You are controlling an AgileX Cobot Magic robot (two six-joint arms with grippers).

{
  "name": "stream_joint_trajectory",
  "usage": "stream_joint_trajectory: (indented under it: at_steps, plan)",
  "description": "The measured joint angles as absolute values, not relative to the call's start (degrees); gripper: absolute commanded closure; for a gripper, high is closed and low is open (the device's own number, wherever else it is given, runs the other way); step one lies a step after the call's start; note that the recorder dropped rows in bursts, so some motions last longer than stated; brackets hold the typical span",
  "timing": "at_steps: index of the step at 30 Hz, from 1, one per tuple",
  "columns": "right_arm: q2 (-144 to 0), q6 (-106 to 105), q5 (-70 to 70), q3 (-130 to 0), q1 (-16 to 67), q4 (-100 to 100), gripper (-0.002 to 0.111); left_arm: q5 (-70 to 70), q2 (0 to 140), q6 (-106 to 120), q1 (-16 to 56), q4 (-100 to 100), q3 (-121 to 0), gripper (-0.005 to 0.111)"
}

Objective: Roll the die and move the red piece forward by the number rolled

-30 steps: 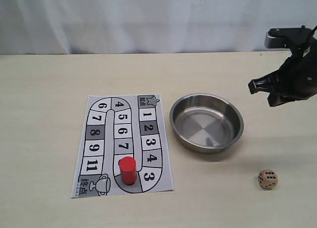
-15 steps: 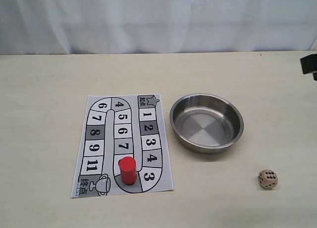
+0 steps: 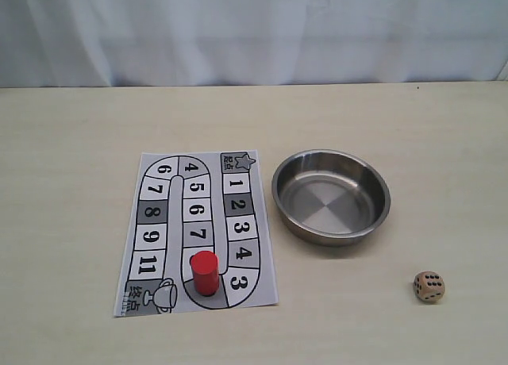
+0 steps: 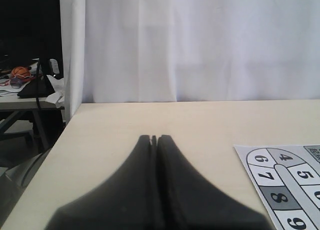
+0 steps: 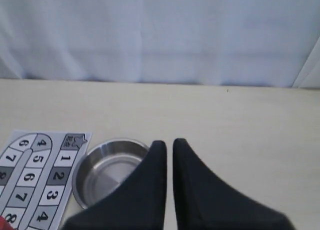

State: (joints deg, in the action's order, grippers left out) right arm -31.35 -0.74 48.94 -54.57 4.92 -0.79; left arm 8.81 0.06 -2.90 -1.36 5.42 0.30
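Note:
The red piece [image 3: 205,272] stands upright on the paper board [image 3: 163,222] at the bend in the track, between a square marked 7 and one marked 3. To the right of the board, the die [image 3: 429,286] lies on the table near the front right, outside the steel bowl [image 3: 331,195]. Neither gripper shows in the exterior view. My left gripper [image 4: 154,138] is shut and empty, held over bare table beside the board [image 4: 285,185]. My right gripper [image 5: 168,142] has its fingers almost together with only a thin slit and nothing between them. Beyond it lies the bowl [image 5: 100,172].
The bowl is empty. A white curtain [image 3: 254,32] hangs behind the table's far edge. In the left wrist view the table's side edge [image 4: 55,145] drops off to the floor, with a cluttered desk beyond.
The right arm has drawn back out of the exterior view at the right edge. The die, red piece and bowl have not moved.

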Motion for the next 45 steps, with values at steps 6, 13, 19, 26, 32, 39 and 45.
stream_joint_trajectory:
  at_steps: [6, 13, 19, 26, 32, 39, 45]
  plan:
    - [-21.18, -0.74, 49.02, -54.57, 4.92, -0.79, 0.104, 8.81, 0.06, -2.90, -1.36, 5.42, 0.30, 0.107]
    - [-10.68, -0.74, 49.02, -54.57, 4.92, -0.79, 0.104, 8.81, 0.06, -2.90, -1.36, 5.42, 0.30, 0.107]
    - [-2.57, -0.74, 49.02, -54.57, 4.92, -0.79, 0.104, 8.81, 0.06, -2.90, -1.36, 5.42, 0.30, 0.107]
    - [-0.03, -0.74, 53.39, -55.52, 4.92, -0.79, 0.104, 8.81, 0.06, -2.90, -1.36, 5.42, 0.30, 0.107]
    - [-0.03, -0.74, 56.19, -55.13, 4.92, -0.41, 0.104, 8.81, 0.06, -2.90, -1.36, 5.42, 0.30, 0.107]
    - [-0.03, -0.74, 51.04, -47.32, 4.92, -0.41, 0.104, 8.81, 0.06, -2.90, -1.36, 5.42, 0.30, 0.107]
    - [-0.25, -0.74, 43.26, -36.06, 4.92, -0.41, 0.104, 8.81, 0.06, -2.90, -1.36, 5.42, 0.30, 0.107]
